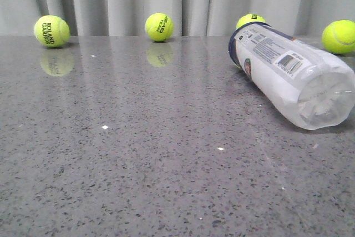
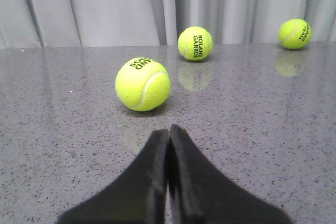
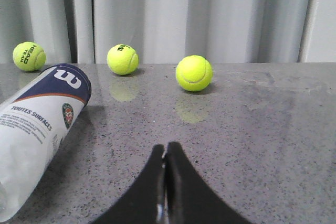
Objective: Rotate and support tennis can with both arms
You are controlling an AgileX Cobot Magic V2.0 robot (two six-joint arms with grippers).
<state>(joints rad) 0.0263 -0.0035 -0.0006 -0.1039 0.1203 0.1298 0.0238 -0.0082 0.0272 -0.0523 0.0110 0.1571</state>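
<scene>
The left claw is seen only in its own wrist view, fingers pressed together on nothing, low over the grey bench; a tennis ball lies just ahead of it. The right claw is likewise closed and empty. The tennis can is laid on its side, apart from that claw. In the front view, where neither claw appears, the can is shown at the bench's right.
</scene>
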